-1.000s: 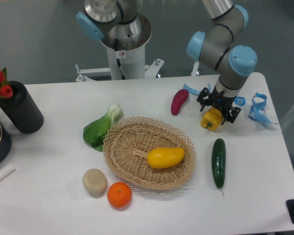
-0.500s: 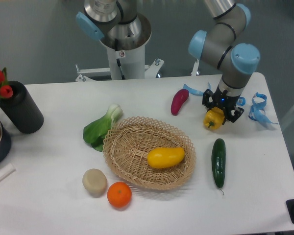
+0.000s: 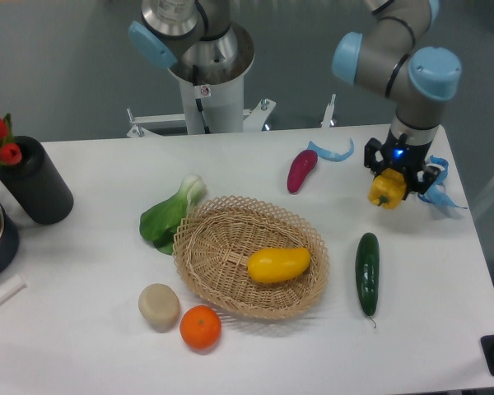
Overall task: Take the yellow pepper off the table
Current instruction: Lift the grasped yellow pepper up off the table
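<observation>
We see the gripper (image 3: 398, 169) pinching the yellow pepper (image 3: 385, 188) between its jaws, the pepper hanging just under them, apparently lifted off the table (image 3: 82, 346). It sits up and to the right of the cucumber (image 3: 366, 272), well apart from it.

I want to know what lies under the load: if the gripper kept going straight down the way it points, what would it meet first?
Probably bare white table: the two-finger gripper, shut on the small lobed yellow pepper, points down near a blue ribbon; depth is unclear.
</observation>
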